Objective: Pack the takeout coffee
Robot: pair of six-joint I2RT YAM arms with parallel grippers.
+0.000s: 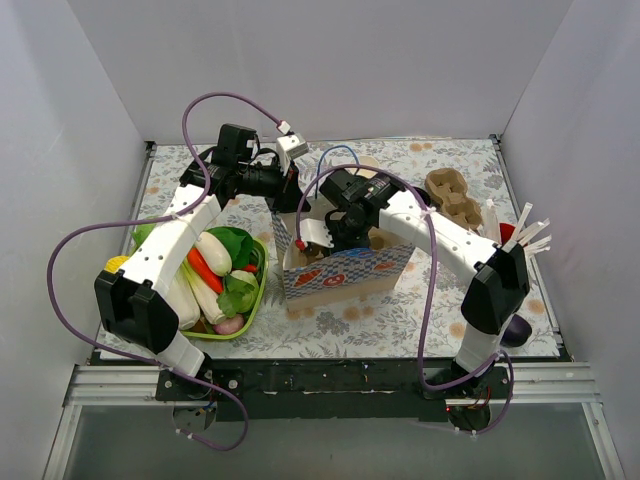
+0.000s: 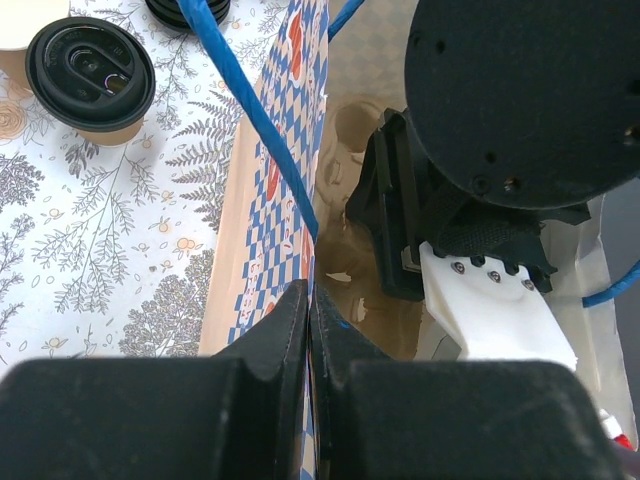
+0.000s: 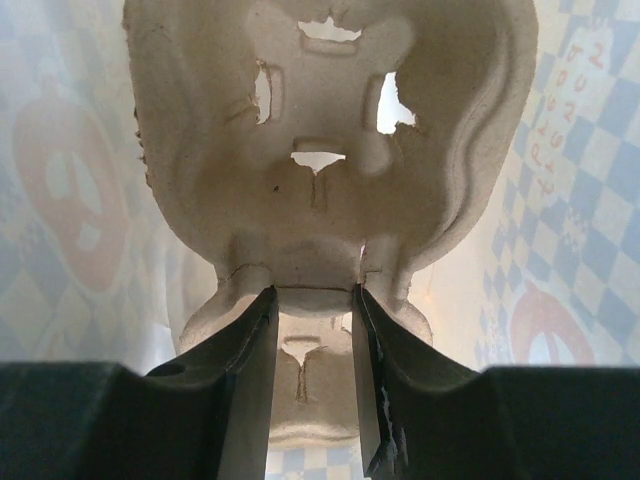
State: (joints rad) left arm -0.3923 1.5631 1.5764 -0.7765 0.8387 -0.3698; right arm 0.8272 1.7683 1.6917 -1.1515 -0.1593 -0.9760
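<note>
The takeout coffee [image 2: 90, 70], a tan cup with a black lid, stands on the floral cloth left of the bag in the left wrist view; it is hidden in the top view. My left gripper [image 2: 310, 300] is shut on the top edge of the blue-checked paper bag [image 2: 255, 200] and also shows in the top view [image 1: 285, 205]. My right gripper [image 3: 312, 310] is inside the bag [image 1: 340, 270], shut on the middle ridge of a brown cardboard cup carrier [image 3: 330, 150]. The right wrist [image 2: 520, 100] fills the bag's mouth.
More cup carriers [image 1: 452, 195] lie at the back right. A red cup of white sticks [image 1: 510, 235] stands by the right arm. A green basket of vegetables [image 1: 215, 275] sits at the left. A second black lid [image 2: 188, 10] lies behind the bag.
</note>
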